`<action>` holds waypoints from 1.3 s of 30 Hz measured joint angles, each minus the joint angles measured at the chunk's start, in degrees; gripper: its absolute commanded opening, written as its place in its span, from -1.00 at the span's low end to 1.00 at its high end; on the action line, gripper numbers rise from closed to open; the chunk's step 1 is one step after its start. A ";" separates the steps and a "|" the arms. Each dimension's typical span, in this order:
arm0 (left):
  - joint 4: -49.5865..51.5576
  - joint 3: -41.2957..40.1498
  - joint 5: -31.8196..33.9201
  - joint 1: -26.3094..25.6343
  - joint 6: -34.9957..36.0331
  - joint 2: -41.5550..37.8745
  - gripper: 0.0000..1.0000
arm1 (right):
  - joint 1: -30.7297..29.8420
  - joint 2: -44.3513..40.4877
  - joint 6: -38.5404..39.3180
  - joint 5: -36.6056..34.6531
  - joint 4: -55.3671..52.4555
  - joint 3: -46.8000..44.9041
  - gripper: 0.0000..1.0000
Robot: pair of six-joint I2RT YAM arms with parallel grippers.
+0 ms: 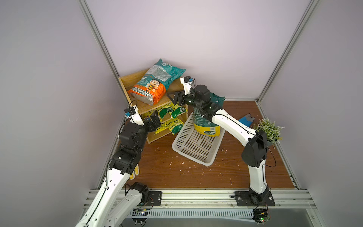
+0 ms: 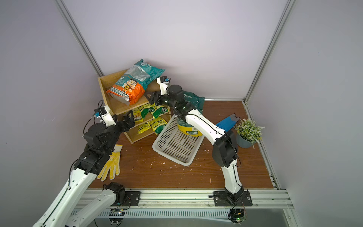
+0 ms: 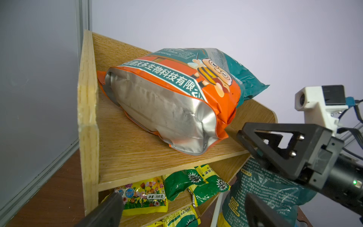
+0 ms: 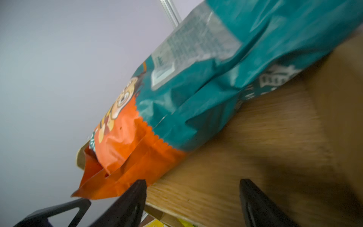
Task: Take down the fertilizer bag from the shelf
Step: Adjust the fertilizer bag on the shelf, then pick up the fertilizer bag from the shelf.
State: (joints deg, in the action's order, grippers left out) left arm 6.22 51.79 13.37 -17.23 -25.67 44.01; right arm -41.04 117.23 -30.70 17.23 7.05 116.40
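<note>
1. Both top views: the orange-and-teal foil fertilizer bag [image 1: 155, 84] lies on the top tier of the light-wood three-tier shelf [image 1: 125, 84], its silver end near the front edge.
2. Left wrist: the left gripper [image 2: 127, 118] is spread wide and empty.
3. Right wrist: the right gripper [image 4: 192, 192] is released, just beside the bag's orange corner.

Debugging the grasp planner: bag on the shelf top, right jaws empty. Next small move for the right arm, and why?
Probably nudge the right gripper sideways toward the fertilizer bag until its orange corner sits between the open jaws. In the right wrist view that corner lies at one finger, not between them; only bare shelf shows in the gap.
</note>
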 measured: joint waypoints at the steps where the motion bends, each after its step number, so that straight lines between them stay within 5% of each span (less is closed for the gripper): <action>1: 0.00 0.00 0.00 0.02 0.00 0.00 0.99 | 0.26 0.57 -0.59 0.83 -0.55 1.81 0.72; 8: 0.11 -0.02 0.00 0.02 0.00 -0.26 0.99 | -1.60 12.37 -4.39 1.22 -1.99 25.97 0.83; 14: 0.46 -0.02 0.15 0.02 0.00 -1.60 0.99 | -2.10 24.81 -8.81 -0.04 -5.33 43.39 0.62; 21: 0.61 -0.81 0.85 0.02 0.15 -3.34 0.99 | -2.32 22.60 -9.33 -2.99 -10.49 40.65 0.64; 30: 0.61 -2.75 0.85 0.00 0.11 -3.61 0.98 | -3.06 7.87 -10.99 -7.37 -8.15 15.89 0.69; 35: 0.46 -2.78 0.85 0.00 0.13 -3.76 0.99 | -2.82 18.73 -14.69 -4.28 -7.37 30.86 0.67; 39: 0.44 -2.78 0.85 0.02 0.11 -3.80 0.99 | -2.62 29.27 -19.37 -1.90 -4.26 44.76 0.30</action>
State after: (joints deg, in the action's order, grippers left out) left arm 6.66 49.01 14.22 -17.21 -25.56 40.21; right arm -43.66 146.50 -50.06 15.33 2.79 161.16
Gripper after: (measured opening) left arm 0.993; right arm 0.731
